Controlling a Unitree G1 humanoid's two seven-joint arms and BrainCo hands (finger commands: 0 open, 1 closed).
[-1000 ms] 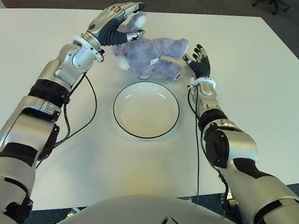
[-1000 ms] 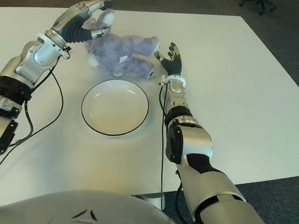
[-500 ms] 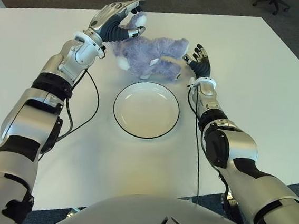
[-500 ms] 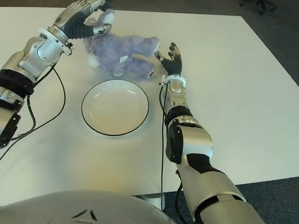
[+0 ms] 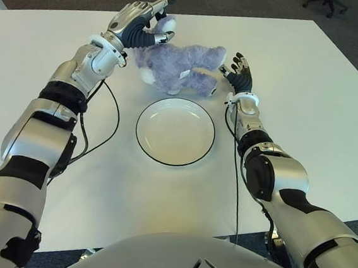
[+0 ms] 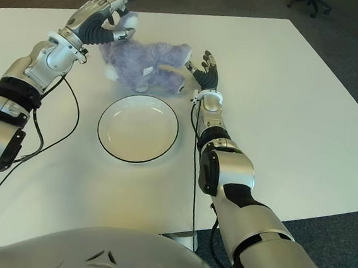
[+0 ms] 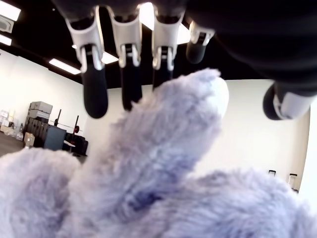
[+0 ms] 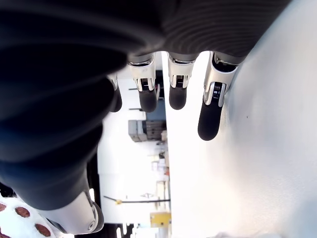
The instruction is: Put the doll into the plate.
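The doll (image 5: pixel 176 65), a fluffy lilac plush, lies on its side on the white worktop (image 5: pixel 309 102), just beyond the far rim of the plate (image 5: pixel 175 131). The plate sits in front of the robot, white with a dark rim, nothing in it.

Left arm is stretched far forward, elbow out to the side, wrist cocked. The left hand (image 5: pixel 137 23) arches over the doll's raised limb at the far left end of the toy. In the left wrist view the fingers (image 7: pixel 94 89) hang down in a row, curved but spread, with the thumb off to one side; the furry limb pokes up between them. The tips are close to the fur, yet whether they actually press it I cannot tell, and nothing is clamped.

Right arm reaches forward alongside the plate's right edge, forearm lying low over the worktop. The right hand (image 5: pixel 238 72) stands just beside the doll's right end, palm turned toward it, fingers (image 8: pixel 209 119) extended and slightly fanned. It holds nothing; its wrist view shows the tips hanging free beside the white surface.

A black cable (image 5: pixel 106 133) trails from the left arm across the worktop, left of the plate.
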